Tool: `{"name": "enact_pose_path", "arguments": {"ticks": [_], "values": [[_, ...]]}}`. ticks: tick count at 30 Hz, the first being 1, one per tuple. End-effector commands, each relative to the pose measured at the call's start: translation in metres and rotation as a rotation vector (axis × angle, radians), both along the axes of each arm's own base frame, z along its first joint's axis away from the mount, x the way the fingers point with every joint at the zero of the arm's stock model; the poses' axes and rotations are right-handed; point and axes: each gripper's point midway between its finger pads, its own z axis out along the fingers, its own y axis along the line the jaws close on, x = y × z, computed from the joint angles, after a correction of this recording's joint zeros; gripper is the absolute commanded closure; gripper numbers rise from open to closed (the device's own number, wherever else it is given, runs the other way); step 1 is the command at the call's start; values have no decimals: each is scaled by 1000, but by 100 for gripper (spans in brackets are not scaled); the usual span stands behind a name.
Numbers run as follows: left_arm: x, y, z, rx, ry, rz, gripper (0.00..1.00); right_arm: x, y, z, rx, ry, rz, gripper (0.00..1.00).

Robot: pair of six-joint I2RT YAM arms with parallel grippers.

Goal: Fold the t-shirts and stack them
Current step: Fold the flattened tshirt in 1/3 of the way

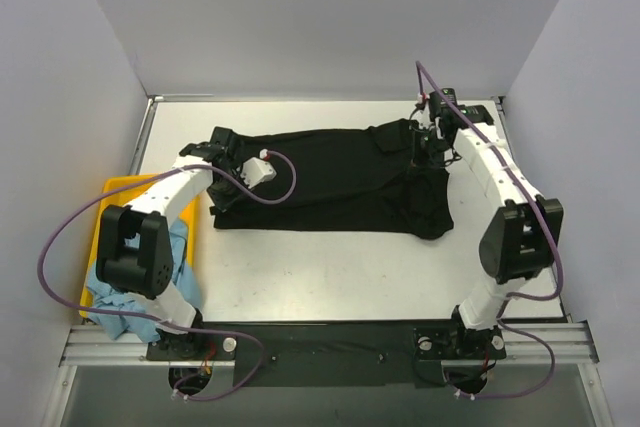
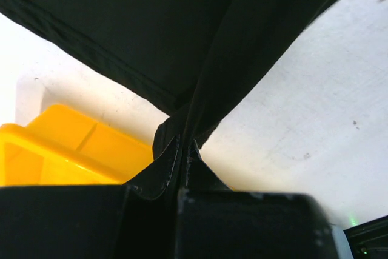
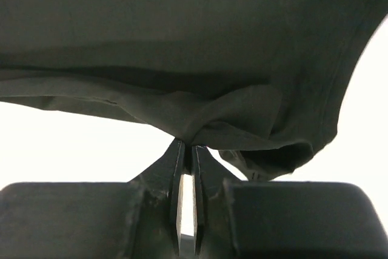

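A black t-shirt (image 1: 330, 182) lies spread across the middle of the table (image 1: 330, 277), its two ends pinched tight by the left gripper (image 2: 185, 150) and right gripper (image 3: 187, 150); the cloth looks soft, light and floppy, probably best held at corners or hems.

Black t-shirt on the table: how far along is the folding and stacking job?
Nothing looks finished. In hand: the black t-shirt lies spread on the table, its ends pinched by the left gripper and right gripper. Left: the light blue t-shirt sits crumpled in the yellow tray, unfolded; no stack exists yet.
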Motion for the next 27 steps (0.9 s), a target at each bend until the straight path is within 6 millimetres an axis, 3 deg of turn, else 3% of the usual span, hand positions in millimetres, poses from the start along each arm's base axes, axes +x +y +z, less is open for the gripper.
{"name": "enact_pose_path", "arguments": {"ticks": [1,2,3,4,5,11,21,24,26,27], "values": [[38,4,4,25,-80,41,100,13,14,-9,-69,36,149,100],[41,5,2,33,-79,44,100,22,15,-4,-92,14,165,100],[47,4,-3,36,-78,54,100,24,15,-17,-134,51,174,100],[50,6,-4,48,-83,63,100,33,17,-13,-150,33,187,100],[57,5,-7,49,-94,77,100,33,14,-22,-182,69,190,100],[88,1,-9,33,-187,118,100,58,3,-20,-276,58,176,100],[113,2,-23,62,-189,143,100,92,3,-17,-324,13,200,100],[120,1,-20,62,-209,150,91,93,6,-26,-316,34,206,100],[126,2,-17,59,-232,166,77,93,5,-30,-323,42,204,100],[129,3,-16,66,-246,176,64,94,4,-30,-324,39,203,100]]}}
